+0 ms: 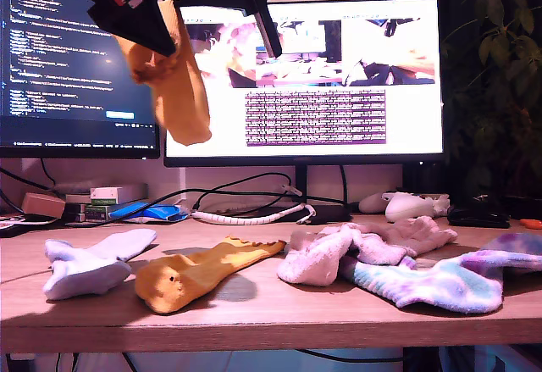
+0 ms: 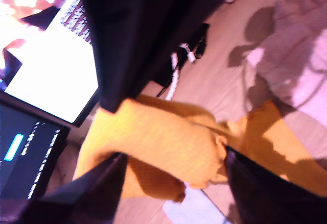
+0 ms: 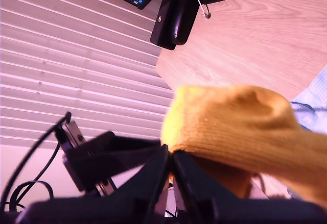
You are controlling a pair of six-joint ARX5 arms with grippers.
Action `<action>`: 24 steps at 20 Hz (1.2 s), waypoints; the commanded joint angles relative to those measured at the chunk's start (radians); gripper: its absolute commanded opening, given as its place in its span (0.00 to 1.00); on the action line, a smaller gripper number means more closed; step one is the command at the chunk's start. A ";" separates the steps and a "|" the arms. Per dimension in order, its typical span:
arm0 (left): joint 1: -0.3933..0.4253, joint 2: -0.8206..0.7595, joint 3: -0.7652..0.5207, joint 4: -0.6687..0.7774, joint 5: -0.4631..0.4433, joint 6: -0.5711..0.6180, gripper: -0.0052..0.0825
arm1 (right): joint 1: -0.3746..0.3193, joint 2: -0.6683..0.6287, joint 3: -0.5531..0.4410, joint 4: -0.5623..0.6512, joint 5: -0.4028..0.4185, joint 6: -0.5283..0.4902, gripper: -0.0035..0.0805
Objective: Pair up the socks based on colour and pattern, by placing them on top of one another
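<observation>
My first tool (image 1: 165,46) is matte black with angular, wedge-shaped fingers and small red-and-white markings; my second tool (image 3: 171,157) is black too, with a thin black cable trailing.

text: none legible | monitors (image 1: 305,75): lines of screen text, too small to read

Ribbed knit sock (image 1: 182,92), wood-grain table (image 1: 271,313)
</observation>
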 commanded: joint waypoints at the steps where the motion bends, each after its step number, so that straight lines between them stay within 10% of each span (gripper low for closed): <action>1: -0.002 -0.002 -0.016 0.018 -0.006 0.004 0.46 | 0.004 -0.025 0.012 0.010 -0.005 0.004 0.03; 6: -0.002 -0.002 -0.016 0.018 -0.006 0.004 0.03 | 0.004 -0.025 0.012 0.011 -0.004 0.004 0.03; 19: 0.012 -0.076 0.002 -0.156 0.164 -0.057 0.03 | -0.067 -0.025 0.012 -0.124 0.047 -0.153 0.28; 22: 0.013 -0.076 0.003 -0.159 0.167 -0.058 0.03 | -0.088 -0.031 0.012 -0.247 0.055 -0.303 0.24; 24: 0.018 -0.076 0.003 -0.160 0.168 -0.057 0.03 | -0.090 -0.050 0.012 -0.367 0.192 -0.447 0.04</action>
